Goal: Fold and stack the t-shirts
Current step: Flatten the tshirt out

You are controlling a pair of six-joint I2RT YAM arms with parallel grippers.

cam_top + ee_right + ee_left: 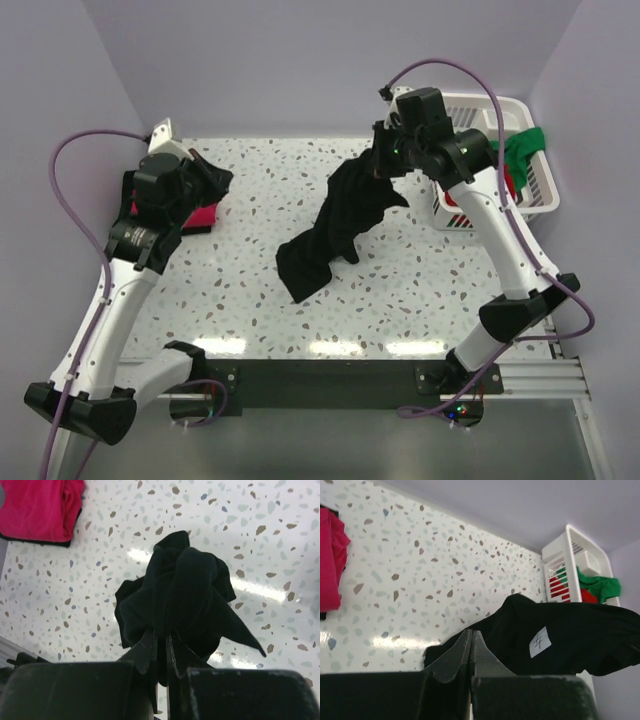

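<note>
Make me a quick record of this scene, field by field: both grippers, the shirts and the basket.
left gripper: shut, nothing between its fingers
right gripper: shut on the black t-shirt
black t-shirt: held up at one end, the other end lying on the table
pink t-shirt: folded, on the table near the left gripper
basket: white, at the far right of the table
green t-shirt: draped over the basket's rim
red t-shirt: inside the basket

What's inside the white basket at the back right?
A green t-shirt hangs over the rim of the basket; red cloth shows beside it. Anything deeper is hidden by the slatted walls and the right arm.
</note>
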